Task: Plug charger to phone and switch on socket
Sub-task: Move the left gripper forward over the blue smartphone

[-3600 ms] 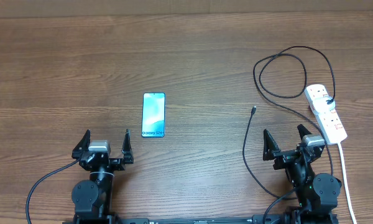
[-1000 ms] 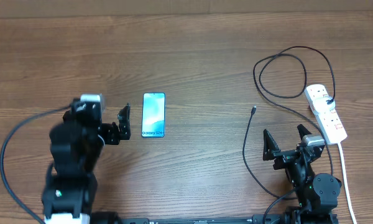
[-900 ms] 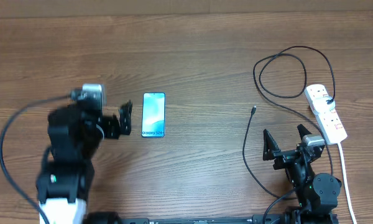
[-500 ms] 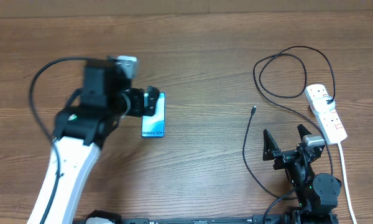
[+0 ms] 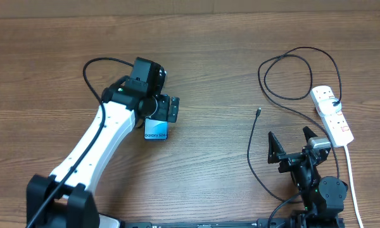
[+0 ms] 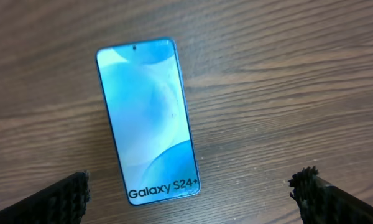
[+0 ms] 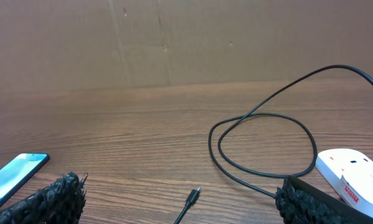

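A: Left gripper (image 5: pixel 157 113) hangs right over the phone (image 6: pixel 146 118) — jaws spread wide, nothing gripped, fingertips clear of it on both sides.

B: The phone lies flat on the table (image 5: pixel 209 57), screen up, left of centre.

A: Right gripper (image 5: pixel 289 140) sits low at the near edge, open too, empty.

B: The charger (image 5: pixel 258 112) has its plug tip on the wood just ahead of that gripper — its cable loops round to the socket (image 5: pixel 331 114) at the far right, well apart from the phone.
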